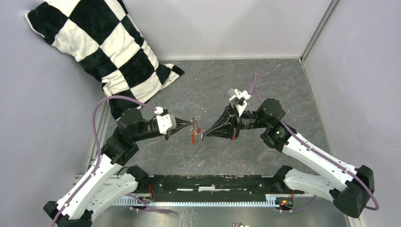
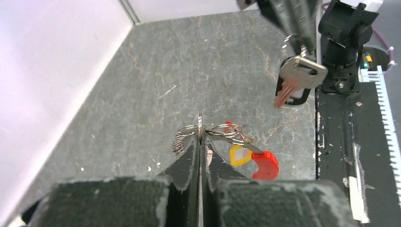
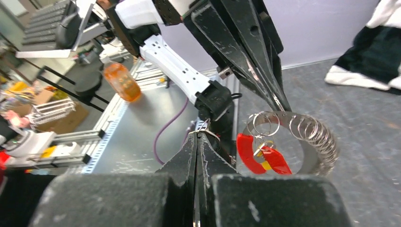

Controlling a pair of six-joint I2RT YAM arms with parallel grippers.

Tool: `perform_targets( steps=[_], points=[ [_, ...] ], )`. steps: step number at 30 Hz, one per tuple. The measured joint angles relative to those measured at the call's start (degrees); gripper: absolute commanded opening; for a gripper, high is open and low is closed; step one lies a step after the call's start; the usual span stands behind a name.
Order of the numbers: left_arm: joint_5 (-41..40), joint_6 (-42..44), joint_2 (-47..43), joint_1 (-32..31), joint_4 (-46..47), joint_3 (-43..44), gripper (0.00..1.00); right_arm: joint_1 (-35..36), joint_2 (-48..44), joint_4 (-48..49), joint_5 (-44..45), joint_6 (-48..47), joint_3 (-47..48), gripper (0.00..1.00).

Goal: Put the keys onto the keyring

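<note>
Left end effector (image 1: 193,124) over slate (image 1: 265,85) (walled)

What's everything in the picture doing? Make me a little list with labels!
left gripper: shut on the keyring
right gripper: shut on the black-headed key
hanging from the keyring: red key, yellow key
black-headed key and keyring: apart, not joined yet
far left corner: checkered pillow
</note>
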Motion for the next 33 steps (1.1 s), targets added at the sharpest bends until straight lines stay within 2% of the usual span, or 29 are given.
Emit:
perform_targets(
  steps=[6,11,13,20,24,33],
  points=[
    [3.52,4.17,-2.21,0.0,3.34,-1.62,0.02,0.0,3.08,16.02,-1.62,13.46,-5.4,0.0],
    [5.62,4.17,-1.18,0.0,4.46,-1.55,0.02,0.0,4.63,21.97,-1.64,18.73,-5.49,0.0],
    [5.79,4.15,-0.63,0.0,4.55,-1.55,0.02,-0.04,4.94,19.39,-1.07,17.94,-4.68,0.0],
    [1.25,1.95,-0.02,0.0,6.47,-4.31,0.02,-0.87,5.35,-1.64,4.76,9.03,1.64,0.0],
    [-0.26,1.79,-0.37,0.0,7.04,-6.64,0.02,-1.38,5.33,-8.87,7.91,6.86,2.8,0.0],
    [0.07,4.96,-2.01,0.0,9.38,-8.48,0.02,-1.51,7.37,-13.75,10.12,6.75,3.13,0.01]
  ],
)
